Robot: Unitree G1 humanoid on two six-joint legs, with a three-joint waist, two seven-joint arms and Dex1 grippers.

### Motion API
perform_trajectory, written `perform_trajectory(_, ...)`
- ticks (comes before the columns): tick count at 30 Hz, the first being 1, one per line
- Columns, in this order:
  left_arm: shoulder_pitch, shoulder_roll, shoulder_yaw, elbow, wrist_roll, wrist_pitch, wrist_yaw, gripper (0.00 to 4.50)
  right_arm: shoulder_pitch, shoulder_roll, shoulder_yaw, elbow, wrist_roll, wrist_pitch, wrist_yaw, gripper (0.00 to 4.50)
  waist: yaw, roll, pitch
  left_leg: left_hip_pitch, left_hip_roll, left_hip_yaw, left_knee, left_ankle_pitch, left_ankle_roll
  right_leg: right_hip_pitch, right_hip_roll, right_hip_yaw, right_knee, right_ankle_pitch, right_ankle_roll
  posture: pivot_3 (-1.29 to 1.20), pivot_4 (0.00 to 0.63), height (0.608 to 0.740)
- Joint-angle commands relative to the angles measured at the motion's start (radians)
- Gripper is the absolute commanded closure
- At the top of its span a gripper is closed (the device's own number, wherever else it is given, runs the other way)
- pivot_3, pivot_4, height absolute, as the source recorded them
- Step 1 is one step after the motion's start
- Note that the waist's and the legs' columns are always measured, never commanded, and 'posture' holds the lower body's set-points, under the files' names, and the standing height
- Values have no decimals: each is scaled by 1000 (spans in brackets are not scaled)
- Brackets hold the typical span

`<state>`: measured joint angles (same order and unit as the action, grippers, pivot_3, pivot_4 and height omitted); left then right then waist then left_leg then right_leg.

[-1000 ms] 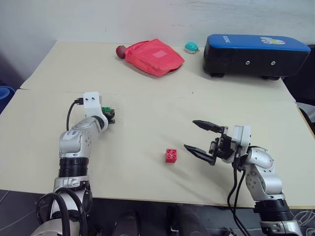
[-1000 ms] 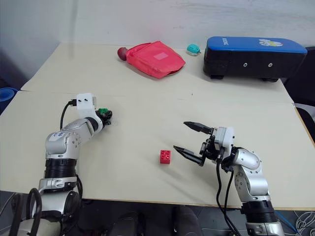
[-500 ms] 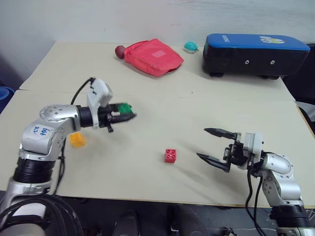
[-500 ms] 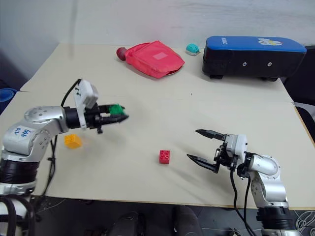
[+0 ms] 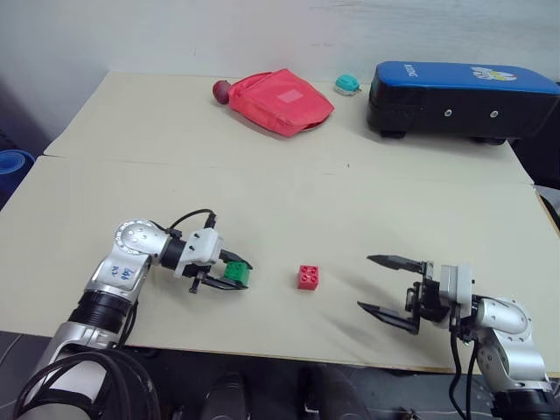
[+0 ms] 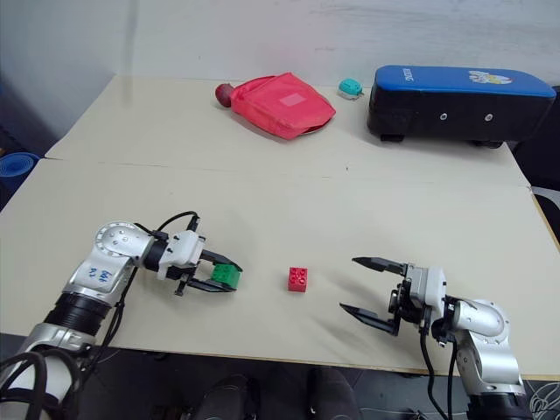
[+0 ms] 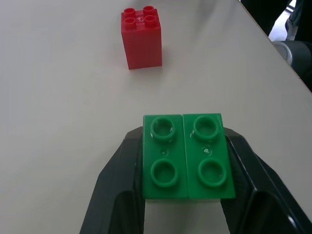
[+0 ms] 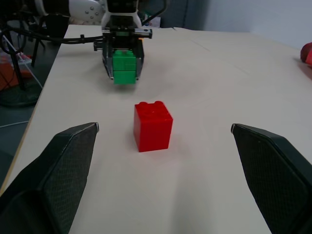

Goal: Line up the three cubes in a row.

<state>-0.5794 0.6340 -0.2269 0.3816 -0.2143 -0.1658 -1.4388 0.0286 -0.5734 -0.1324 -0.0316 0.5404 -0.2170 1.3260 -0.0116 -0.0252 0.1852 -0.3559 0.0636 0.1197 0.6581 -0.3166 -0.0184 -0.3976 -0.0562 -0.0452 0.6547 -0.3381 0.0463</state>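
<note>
Left gripper (image 5: 229,276) clenched on green block (image 5: 236,275), low near the worktop's (image 5: 289,188) front edge, just beside red block (image 5: 307,276). Right gripper (image 5: 390,290) spread wide, empty. Risk: release skews green out of line, or fingers nudge red. Hard, glossy, studded plastic; matte worktop.

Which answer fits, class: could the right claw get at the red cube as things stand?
Probably yes. The right claw stands open and empty, facing the red cube across bare table; the left claw, shut on the green cube, sits on the far side.
</note>
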Motion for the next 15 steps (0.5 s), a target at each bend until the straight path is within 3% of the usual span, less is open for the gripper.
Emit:
perform_trajectory(1, -52, -36, -19, 52, 53, -36, 24, 2987, 19, -15, -15, -50, 16, -13, 8, 0, 0, 0, 0, 0, 0, 0, 0, 0, 0, 0, 0, 0, 0, 0, 0, 0, 150, 740)
perform_trajectory(9, -85, -92, -37, 103, 108, -21, 44, 2987, 37, -11, -10, -99, 11, 7, -33, 0, 4, 0, 0, 0, 0, 0, 1, 0, 0, 0, 0, 0, 2, 0, 0, 0, 150, 740)
perform_trajectory(15, -45, -82, -53, 22, 100, 58, 13, 2987, 33, -11, 1, -127, 8, 29, -62, 0, 8, 0, 0, 0, 0, 0, 2, 0, 0, 1, 0, 0, 1, 0, 0, 0, 150, 740)
